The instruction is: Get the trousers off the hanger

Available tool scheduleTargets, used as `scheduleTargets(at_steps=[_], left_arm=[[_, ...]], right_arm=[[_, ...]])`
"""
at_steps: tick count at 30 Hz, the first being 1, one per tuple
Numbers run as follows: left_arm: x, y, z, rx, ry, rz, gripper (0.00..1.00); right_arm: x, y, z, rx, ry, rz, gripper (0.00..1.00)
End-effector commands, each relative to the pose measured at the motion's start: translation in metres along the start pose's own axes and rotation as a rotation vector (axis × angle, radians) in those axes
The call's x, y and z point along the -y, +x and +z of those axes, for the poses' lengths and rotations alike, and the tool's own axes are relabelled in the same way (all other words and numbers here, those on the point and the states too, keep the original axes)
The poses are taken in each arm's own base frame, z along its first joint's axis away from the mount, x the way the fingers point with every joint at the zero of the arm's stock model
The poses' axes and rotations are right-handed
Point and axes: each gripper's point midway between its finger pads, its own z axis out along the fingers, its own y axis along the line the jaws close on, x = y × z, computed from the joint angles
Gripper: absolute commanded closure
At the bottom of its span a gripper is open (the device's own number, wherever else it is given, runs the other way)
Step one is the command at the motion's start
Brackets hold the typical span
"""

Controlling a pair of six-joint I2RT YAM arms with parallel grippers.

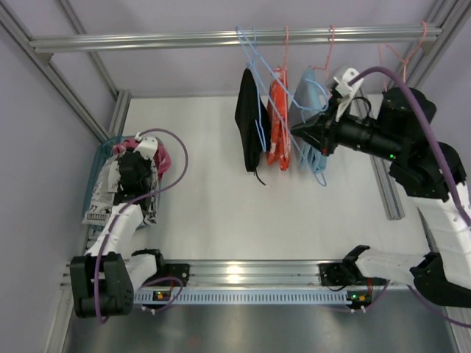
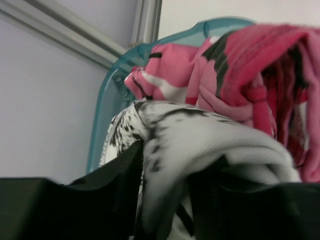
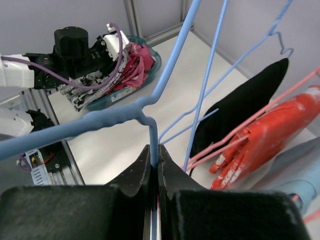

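The pink printed trousers (image 1: 160,156) and the white black-printed trousers (image 1: 103,198) lie bunched in a teal basket (image 1: 99,158) at the left. My left gripper (image 1: 136,168) is down in the basket. In the left wrist view my left gripper (image 2: 165,200) is partly open at a fold of the white trousers (image 2: 210,140), with the pink pair (image 2: 240,75) behind it. My right gripper (image 1: 298,131) is up by the rail. In the right wrist view my right gripper (image 3: 154,155) is shut on the wire of a bare blue hanger (image 3: 150,100).
A black garment (image 1: 249,121), a red-orange one (image 1: 278,121) and a light blue one (image 1: 309,110) hang on wire hangers from the aluminium rail (image 1: 184,38). Frame posts stand at both sides, and a mounting rail (image 1: 243,276) runs along the near edge.
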Motion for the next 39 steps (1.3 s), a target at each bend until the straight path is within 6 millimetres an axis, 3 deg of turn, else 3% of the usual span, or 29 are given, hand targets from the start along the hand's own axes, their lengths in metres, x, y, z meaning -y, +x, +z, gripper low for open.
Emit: scheduleTargets(at_steps=[1, 2, 3, 5, 6, 8, 11, 14, 16, 21, 26, 28, 30, 34, 39], left_arm=[[-0.003, -0.049, 0.006, 0.143, 0.037, -0.115, 0.52], [0.001, -0.050, 0.005, 0.140, 0.063, -0.124, 0.41], [0.008, -0.041, 0.003, 0.103, 0.099, -0.117, 0.35], [0.012, -0.044, -0.004, 0.107, 0.132, -0.136, 0.24], [0.012, -0.045, -0.007, 0.105, 0.140, -0.143, 0.12], [0.015, -0.048, -0.019, 0.099, 0.182, -0.166, 0.03], [0.012, -0.068, -0.045, 0.145, 0.239, -0.207, 0.01], [0.009, -0.104, -0.080, 0.254, 0.336, -0.271, 0.01], [-0.002, -0.132, -0.107, 0.357, 0.357, -0.301, 0.01], [-0.003, -0.184, -0.168, 0.564, 0.531, -0.363, 0.01], [-0.004, -0.234, -0.233, 0.705, 0.758, -0.445, 0.01], [0.003, -0.249, -0.261, 0.720, 0.914, -0.480, 0.01], [-0.003, -0.269, -0.296, 0.788, 1.015, -0.456, 0.02], [-0.002, -0.284, -0.356, 0.899, 1.245, -0.297, 0.02], [-0.002, -0.284, -0.379, 0.993, 1.322, -0.113, 0.03]], right_arm=[[-0.004, -0.012, -0.042, 0.036, 0.013, -0.044, 1.00], [-0.005, -0.012, -0.048, 0.036, 0.019, -0.048, 1.00], [-0.007, -0.012, -0.059, 0.045, 0.031, -0.052, 1.00], [-0.003, -0.013, -0.071, 0.061, 0.067, -0.063, 1.00], [-0.005, -0.015, -0.082, 0.077, 0.082, -0.071, 1.00], [-0.004, -0.017, -0.093, 0.093, 0.113, -0.080, 1.00], [-0.007, -0.018, -0.116, 0.123, 0.156, -0.086, 1.00], [-0.011, -0.010, -0.139, 0.128, 0.214, -0.092, 1.00], [-0.015, -0.001, -0.155, 0.129, 0.267, -0.087, 1.00], [-0.027, 0.037, -0.173, 0.087, 0.331, -0.030, 1.00], [-0.058, 0.049, -0.173, 0.103, 0.224, -0.054, 1.00], [-0.078, 0.055, -0.167, 0.087, 0.093, -0.086, 1.00], [-0.094, 0.068, -0.161, 0.045, -0.032, -0.072, 1.00], [-0.097, 0.092, -0.147, -0.065, -0.169, -0.006, 1.00], [-0.082, 0.110, -0.118, -0.176, -0.313, 0.152, 1.00]])
